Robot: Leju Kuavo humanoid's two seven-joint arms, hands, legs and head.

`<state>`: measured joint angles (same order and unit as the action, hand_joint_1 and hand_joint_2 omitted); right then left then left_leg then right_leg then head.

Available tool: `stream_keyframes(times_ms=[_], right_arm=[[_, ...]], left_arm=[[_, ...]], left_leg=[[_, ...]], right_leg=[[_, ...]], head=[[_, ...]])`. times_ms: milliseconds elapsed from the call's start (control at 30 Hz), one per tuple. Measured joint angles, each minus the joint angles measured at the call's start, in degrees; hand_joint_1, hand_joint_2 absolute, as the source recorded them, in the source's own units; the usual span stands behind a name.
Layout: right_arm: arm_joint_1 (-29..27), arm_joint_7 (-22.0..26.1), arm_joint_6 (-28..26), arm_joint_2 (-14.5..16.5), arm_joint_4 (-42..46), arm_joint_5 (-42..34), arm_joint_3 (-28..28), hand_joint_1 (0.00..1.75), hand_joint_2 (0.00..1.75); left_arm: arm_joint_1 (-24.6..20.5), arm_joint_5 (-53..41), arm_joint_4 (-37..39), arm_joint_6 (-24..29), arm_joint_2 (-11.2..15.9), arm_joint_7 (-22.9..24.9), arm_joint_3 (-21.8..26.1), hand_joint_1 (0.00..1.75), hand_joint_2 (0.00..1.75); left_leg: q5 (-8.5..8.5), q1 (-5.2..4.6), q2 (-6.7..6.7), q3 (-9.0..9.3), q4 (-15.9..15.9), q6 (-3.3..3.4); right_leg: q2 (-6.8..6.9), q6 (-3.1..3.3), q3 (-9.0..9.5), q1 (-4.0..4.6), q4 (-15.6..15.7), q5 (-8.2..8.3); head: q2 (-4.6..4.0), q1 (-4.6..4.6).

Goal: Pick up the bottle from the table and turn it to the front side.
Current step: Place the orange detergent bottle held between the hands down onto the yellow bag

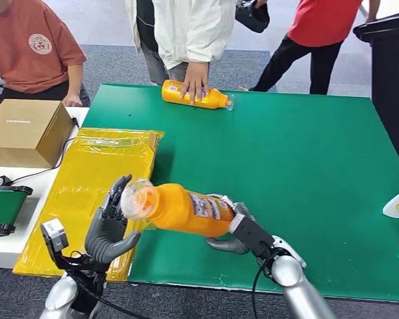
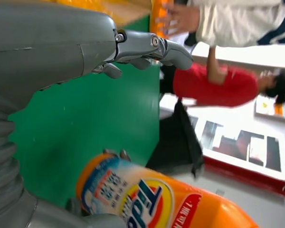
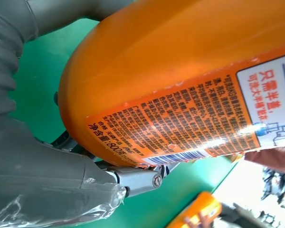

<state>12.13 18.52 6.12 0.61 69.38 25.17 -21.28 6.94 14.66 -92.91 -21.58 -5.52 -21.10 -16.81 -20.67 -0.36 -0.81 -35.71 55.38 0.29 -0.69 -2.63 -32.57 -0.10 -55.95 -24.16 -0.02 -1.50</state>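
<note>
1. Above the near edge of the green table, the orange bottle lies sideways in the air, base gripped by your right robot hand, cap end pointing toward your left robot hand.
2. Left robot hand: fingers spread wide, holding nothing, just beside the cap; whether it touches the cap, you cannot tell.
3. Right wrist view shows the fine-print back label; left wrist view shows the front logo. Judgement: the turn is not finished.
4. Risk: the grip sits at the base alone, so the long body may lever down or slip while you rotate it.
5. Risk: the left fingers may knock the cap during handover.
6. Room: open green surface ahead and right. A yellow sheet lies left, a second bottle under a person's hand at the far edge, well apart.
</note>
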Motion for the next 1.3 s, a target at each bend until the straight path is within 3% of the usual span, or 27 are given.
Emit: stream_keyframes(times_ms=[300, 533, 767, 1033, 1167, 1300], right_arm=[[4.29, 0.12, -2.27, 1.77, -1.63, 3.1, -6.8, 1.75, 1.75], [6.64, 0.13, -2.46, 2.48, -5.34, 3.3, -9.39, 1.75, 1.75], [8.0, 0.28, -2.95, 3.04, -8.62, 3.25, -10.76, 1.75, 1.75], [8.23, 0.5, -3.38, 3.26, -11.16, 2.79, -9.89, 1.75, 1.75], [8.23, 0.6, -3.44, 3.33, -11.53, 3.08, -9.49, 1.75, 1.75], [8.38, 0.63, -3.46, 3.38, -11.62, 3.49, -9.39, 1.75, 1.75]], left_arm=[[-5.53, 0.12, 4.15, -3.16, 0.6, 3.14, -7.92, 0.0, 1.75], [-9.95, -6.77, 6.46, -2.54, 2.62, 3.93, -12.26, 0.0, 1.75], [-13.75, -19.63, 7.5, 4.12, 4.94, 3.05, -16.46, 0.0, 1.75], [-16.11, -41.17, 6.3, 15.81, 6.73, 4.1, -20.35, 0.0, 1.75], [-16.44, -44.02, 5.82, 17.69, 7.25, 4.78, -21.51, 1.75, 1.75], [-16.17, -43.49, 5.52, 19.0, 7.29, 4.0, -21.7, 1.75, 1.75]], left_leg=[[0.03, 0.0, 0.0, -0.02, 0.0, 0.01], [0.04, 0.0, 0.01, -0.04, 0.0, 0.01], [0.04, 0.0, 0.01, -0.07, 0.0, 0.01], [0.04, 0.0, 0.01, -0.1, 0.0, 0.01], [0.04, 0.0, 0.01, -0.1, 0.0, 0.01], [0.03, 0.0, 0.01, -0.1, 0.0, 0.0]], right_leg=[[0.0, -0.02, -0.02, 0.0, 0.0, 0.03], [0.0, -0.02, -0.03, 0.0, -0.02, 0.03], [0.0, -0.02, -0.06, 0.0, -0.03, 0.03], [0.0, -0.02, -0.1, -0.01, -0.03, 0.03], [-0.01, -0.01, -0.11, -0.01, -0.03, 0.03], [-0.01, 0.0, -0.12, 0.0, -0.03, 0.02]], head=[[0.01, 0.0], [0.0, 0.0], [0.0, 0.0], [-0.01, 0.01], [0.0, 0.01], [0.0, 0.0]])
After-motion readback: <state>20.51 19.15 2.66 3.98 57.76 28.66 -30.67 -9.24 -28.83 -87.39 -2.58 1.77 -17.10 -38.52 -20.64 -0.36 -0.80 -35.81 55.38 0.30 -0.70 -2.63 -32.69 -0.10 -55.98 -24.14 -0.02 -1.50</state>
